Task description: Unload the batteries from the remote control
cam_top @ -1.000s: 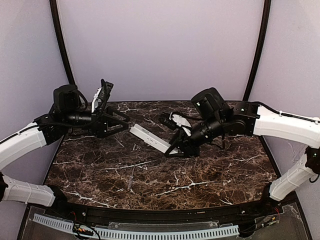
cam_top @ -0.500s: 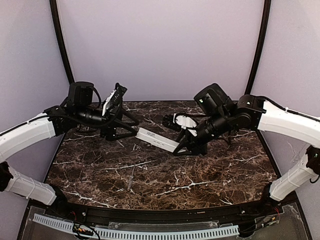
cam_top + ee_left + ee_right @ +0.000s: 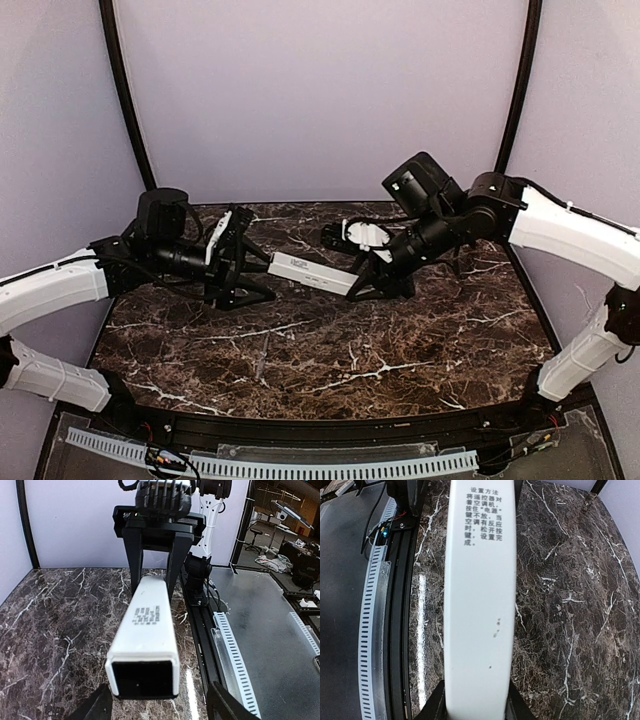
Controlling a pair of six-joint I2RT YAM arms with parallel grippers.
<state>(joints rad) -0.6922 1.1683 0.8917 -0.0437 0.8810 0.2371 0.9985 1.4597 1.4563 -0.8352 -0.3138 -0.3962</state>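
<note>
My right gripper (image 3: 366, 281) is shut on one end of the remote control (image 3: 311, 273), a long white bar held level above the marble table (image 3: 330, 350). In the right wrist view the remote control (image 3: 479, 605) runs straight out from my right gripper (image 3: 475, 707) and shows printed text on its far half. My left gripper (image 3: 262, 270) is open around the bar's other end. The left wrist view shows the remote control's (image 3: 147, 630) dark square end between the spread fingers (image 3: 224, 702), with a gap on each side. The batteries are hidden.
A black rail with a white perforated strip (image 3: 320, 466) runs along the table's near edge. Two black poles (image 3: 125, 90) rise at the back corners in front of lavender walls. Both arms meet over the back half of the table.
My left gripper has swung right and down until its fingers straddle the remote's free end, and they have narrowed. The right arm has raised the remote slightly, up and to the right.
</note>
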